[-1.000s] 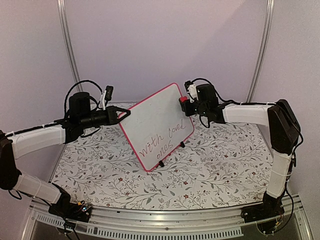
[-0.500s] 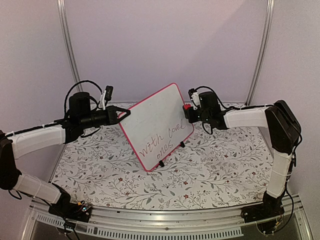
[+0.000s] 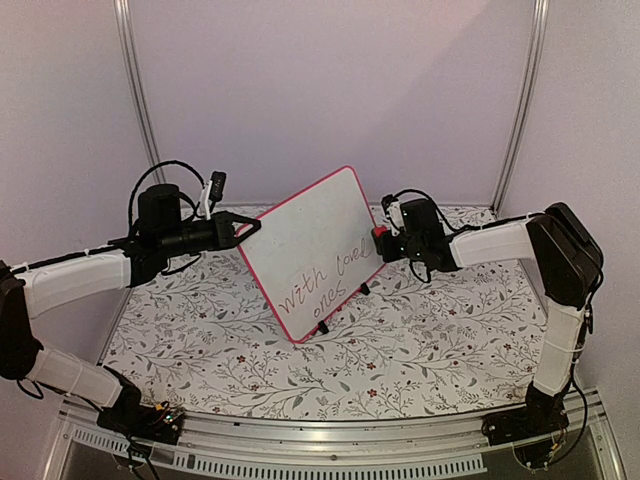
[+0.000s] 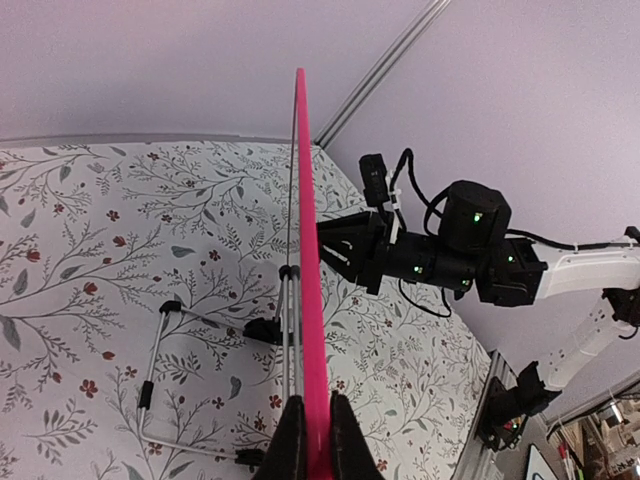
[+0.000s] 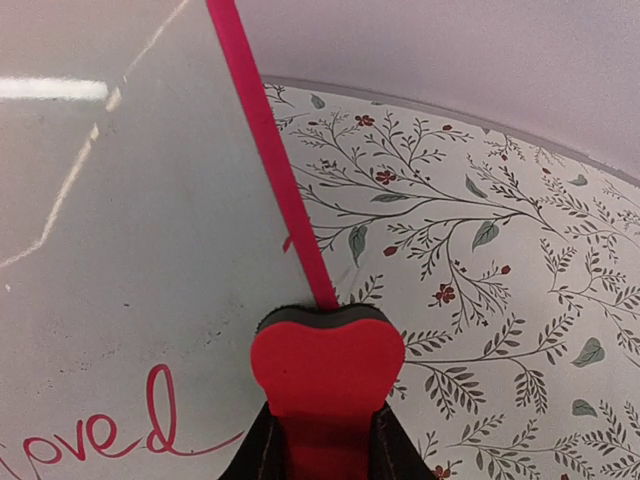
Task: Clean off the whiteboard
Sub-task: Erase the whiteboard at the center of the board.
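Note:
The whiteboard [image 3: 315,250], white with a pink-red frame and black feet, stands tilted on the floral table and bears handwritten words low on its face. My left gripper [image 3: 250,226] is shut on its left top edge; in the left wrist view the frame [image 4: 312,330] runs edge-on between my fingers [image 4: 292,440]. My right gripper [image 3: 384,240] is shut on a red eraser [image 3: 379,233] at the board's right edge. In the right wrist view the eraser [image 5: 327,365] presses against the frame [image 5: 270,150] beside the writing [image 5: 90,440].
The floral tablecloth [image 3: 420,330] covers the table. A wire stand [image 4: 160,370] props the board from behind. Metal posts [image 3: 135,90] rise at the back corners, and an aluminium rail [image 3: 320,440] runs along the near edge.
My right gripper has moved down and slightly right along the board's right edge with the eraser. The left arm and the board have not moved.

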Tool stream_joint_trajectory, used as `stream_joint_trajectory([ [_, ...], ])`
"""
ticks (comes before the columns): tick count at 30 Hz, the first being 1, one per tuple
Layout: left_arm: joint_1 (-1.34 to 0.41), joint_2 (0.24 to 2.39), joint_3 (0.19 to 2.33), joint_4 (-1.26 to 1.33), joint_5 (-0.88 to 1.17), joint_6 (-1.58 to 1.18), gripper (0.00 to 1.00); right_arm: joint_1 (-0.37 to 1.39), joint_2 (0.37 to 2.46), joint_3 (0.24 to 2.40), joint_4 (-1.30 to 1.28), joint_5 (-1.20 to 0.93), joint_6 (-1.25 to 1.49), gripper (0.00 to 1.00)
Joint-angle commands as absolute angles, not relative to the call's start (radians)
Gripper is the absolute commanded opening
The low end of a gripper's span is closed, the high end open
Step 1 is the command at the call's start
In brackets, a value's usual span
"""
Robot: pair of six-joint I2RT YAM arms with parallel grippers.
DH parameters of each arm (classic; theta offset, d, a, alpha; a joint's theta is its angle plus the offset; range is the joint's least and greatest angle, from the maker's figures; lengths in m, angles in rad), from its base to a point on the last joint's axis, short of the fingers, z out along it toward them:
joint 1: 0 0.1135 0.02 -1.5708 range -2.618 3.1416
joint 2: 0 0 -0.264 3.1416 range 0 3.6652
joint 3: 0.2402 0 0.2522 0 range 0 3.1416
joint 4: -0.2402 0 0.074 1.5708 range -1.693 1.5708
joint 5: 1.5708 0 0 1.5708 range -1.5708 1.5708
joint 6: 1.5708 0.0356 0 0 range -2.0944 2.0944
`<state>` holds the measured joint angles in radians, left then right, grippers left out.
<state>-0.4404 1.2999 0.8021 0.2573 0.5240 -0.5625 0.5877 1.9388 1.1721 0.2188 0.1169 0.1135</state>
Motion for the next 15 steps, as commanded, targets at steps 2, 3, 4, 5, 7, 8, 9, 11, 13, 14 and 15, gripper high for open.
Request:
stream_joint_trajectory([
  [2,-0.463,1.268,0.800,0.310,0.672,-0.568,0.00,0.592,1.942,1.137,0.178,0.068,0.114,0.23],
  [3,-0.462,1.269,0.800,0.309,0.672,-0.569,0.00,0.593,1.941,1.134,0.179,0.069,0.114,0.23],
  [4,-0.462,1.270,0.800,0.308,0.673,-0.568,0.00,0.593,1.940,1.134,0.179,0.069,0.112,0.23],
  [5,-0.462,1.271,0.800,0.309,0.672,-0.569,0.00,0.593,1.940,1.138,0.179,0.072,0.110,0.23],
  [7,-0.463,1.273,0.799,0.309,0.672,-0.569,0.00,0.593,1.942,1.152,0.177,0.075,0.108,0.23],
  [8,-0.463,1.273,0.800,0.309,0.672,-0.568,0.00,0.593,1.942,1.164,0.173,0.075,0.107,0.23],
  [9,-0.463,1.273,0.799,0.308,0.673,-0.569,0.00,0.593,1.942,1.177,0.168,0.078,0.108,0.23],
  [11,-0.463,1.271,0.800,0.309,0.673,-0.568,0.00,0.592,1.946,1.221,0.142,0.101,0.112,0.23],
  [13,-0.462,1.270,0.799,0.309,0.671,-0.569,0.00,0.593,1.955,1.268,0.116,0.115,0.120,0.23],
  [14,-0.462,1.269,0.799,0.310,0.671,-0.569,0.00,0.592,1.960,1.288,0.110,0.117,0.121,0.23],
  [15,-0.462,1.269,0.798,0.308,0.671,-0.568,0.00,0.593,1.963,1.309,0.101,0.116,0.122,0.23],
])
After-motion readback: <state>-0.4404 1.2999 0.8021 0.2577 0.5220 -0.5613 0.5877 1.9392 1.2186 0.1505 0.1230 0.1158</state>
